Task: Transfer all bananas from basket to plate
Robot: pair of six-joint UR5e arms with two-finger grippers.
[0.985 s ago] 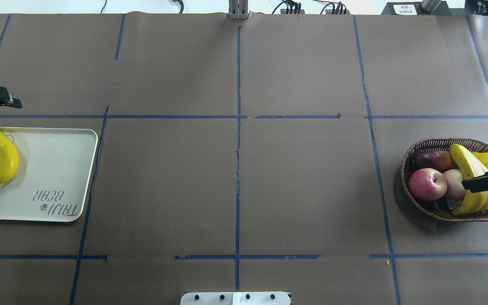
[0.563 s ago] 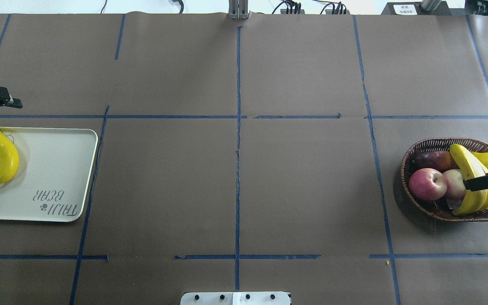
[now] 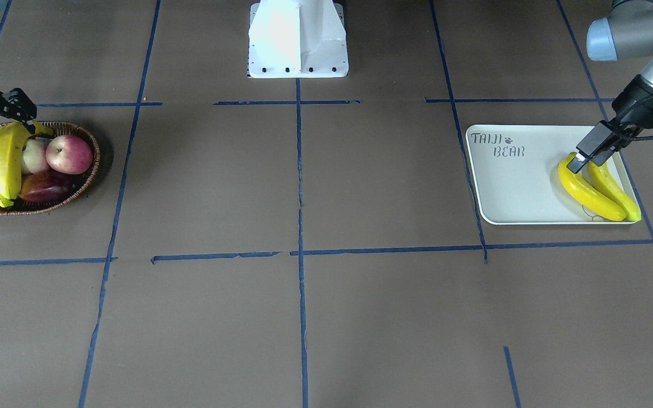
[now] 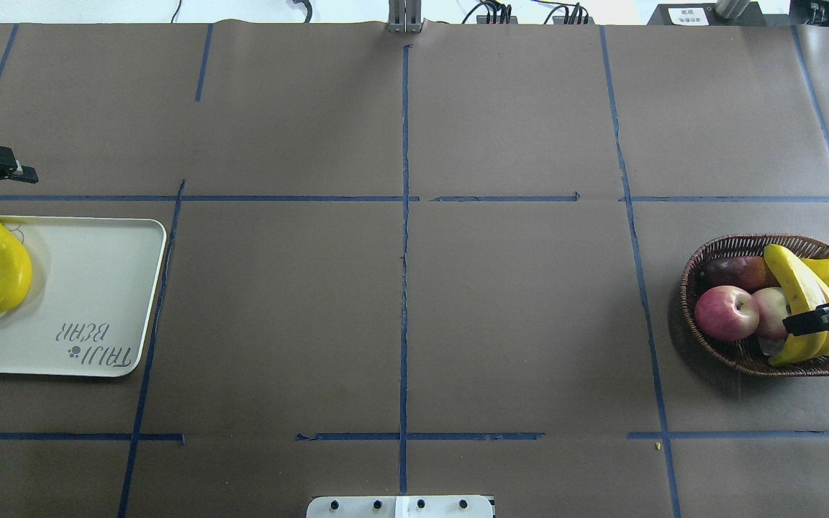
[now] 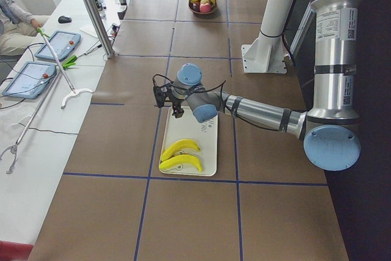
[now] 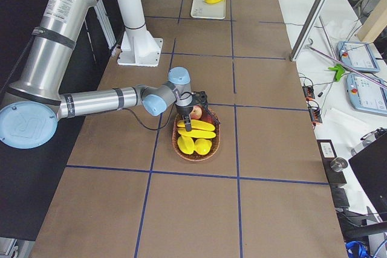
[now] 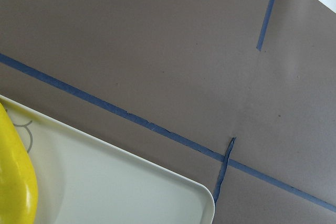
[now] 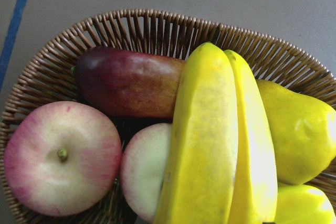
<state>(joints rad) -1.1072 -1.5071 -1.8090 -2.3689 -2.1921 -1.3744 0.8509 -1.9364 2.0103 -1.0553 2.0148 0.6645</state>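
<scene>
"So, what worried you there?"

"My right gripper (image 4: 820, 318) hung spread wide over the two bananas (image 4: 781, 265) in the basket (image 4: 717, 253) at the table's right edge, gripping nothing. They lay pressed together. I judged that closing might catch both, or let one slip short of the plate (image 4: 83, 288) at the left edge."

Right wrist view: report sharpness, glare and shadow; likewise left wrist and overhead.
Right wrist view: bananas and basket sharp, mild sheen on peel, dark shadow between the apples. Left wrist view: even light, banana on the plate cropped and soft. Overhead view: flat light, soft shadow beside the basket, strip beyond the table blown white.
</scene>
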